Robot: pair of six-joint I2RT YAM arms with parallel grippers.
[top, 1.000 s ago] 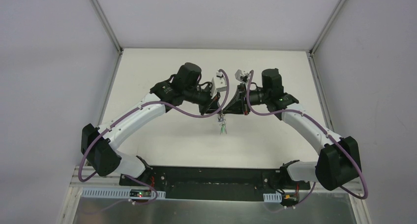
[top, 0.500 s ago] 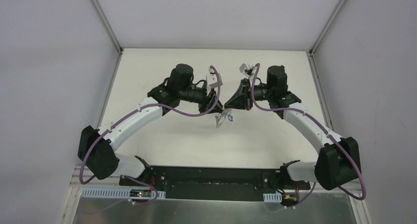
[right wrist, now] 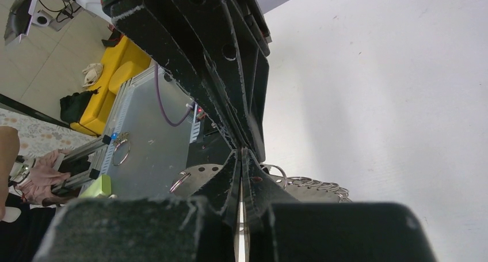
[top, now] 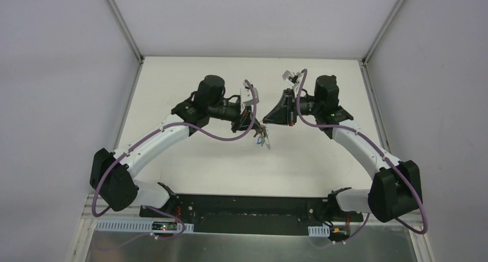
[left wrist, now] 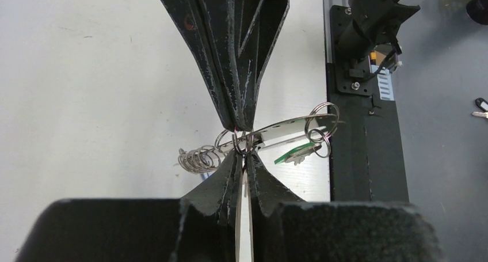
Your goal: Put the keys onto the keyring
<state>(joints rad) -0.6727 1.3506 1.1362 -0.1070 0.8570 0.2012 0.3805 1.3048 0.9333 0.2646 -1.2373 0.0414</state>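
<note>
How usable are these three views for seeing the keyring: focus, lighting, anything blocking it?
Top external: even, soft light, but the keyring is too small to resolve. Left wrist: rings and green key sharp, foreground blurred. Right wrist: dark jaws fill the frame, hiding most of the keyring; table bright.

The keyring (left wrist: 198, 157) is silvery, one key (left wrist: 292, 155) green-headed, the table (left wrist: 86, 72) white.

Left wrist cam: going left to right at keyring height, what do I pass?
Coiled keyring chain → left pincer meeting right pincer tip to tip → green key → black base plate.
</note>
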